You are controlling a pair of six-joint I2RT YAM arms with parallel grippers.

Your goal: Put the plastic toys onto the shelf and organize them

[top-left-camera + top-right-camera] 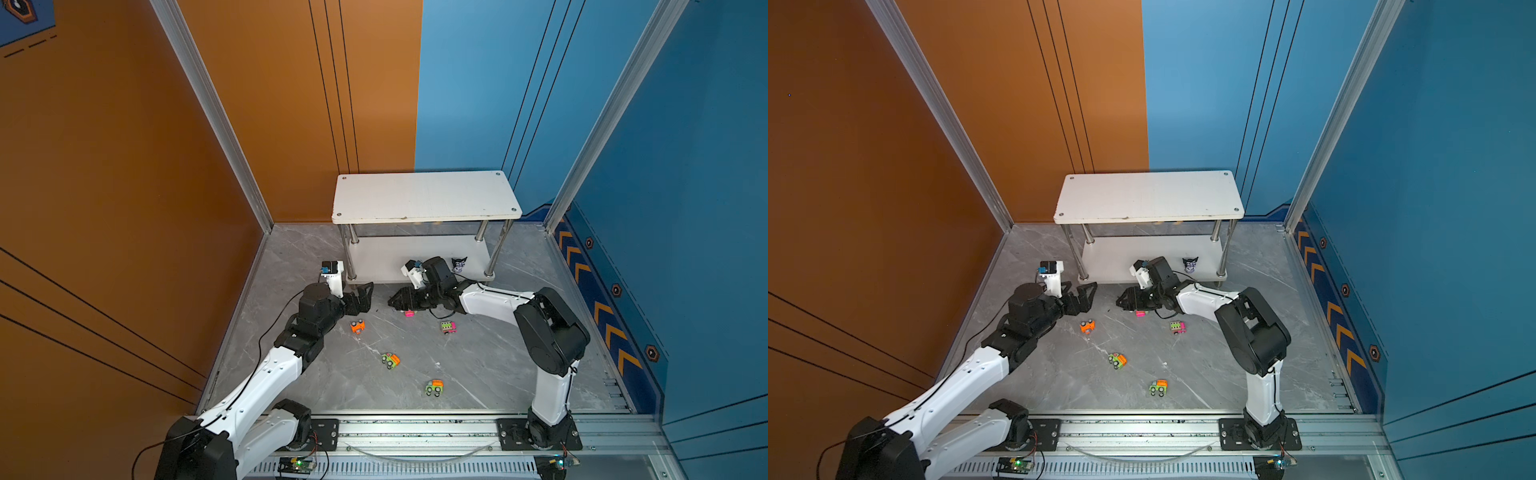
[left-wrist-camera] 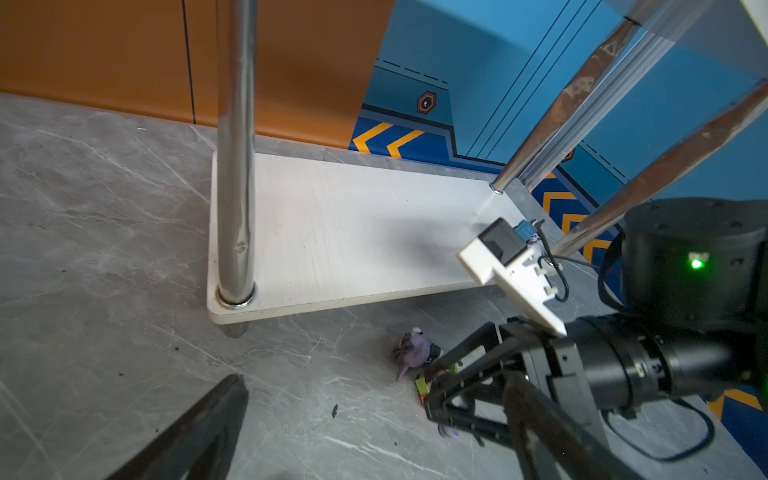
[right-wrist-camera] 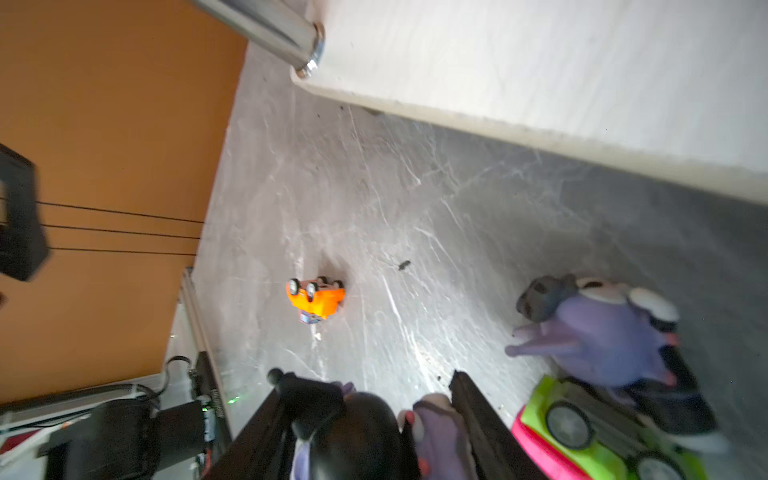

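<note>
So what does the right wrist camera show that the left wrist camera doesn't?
Only the right wrist view shows the small orange plastic toy car, tipped over on the grey floor. Only the left wrist view shows the right arm's white-mounted wrist camera and the yellow chevrons on the blue wall. Both show the lower board of the white chrome-posted shelf, a purple cat-eared figurine lying before it, the green-and-pink toy car beside that, and another black-and-purple figurine clamped in the right gripper, barely a purple sliver from the left wrist.

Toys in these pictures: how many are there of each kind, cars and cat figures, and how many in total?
Toy cars: 5
Cat figures: 3 (one on the shelf at, one on the table at, one in the right end effector at)
Total: 8
</note>
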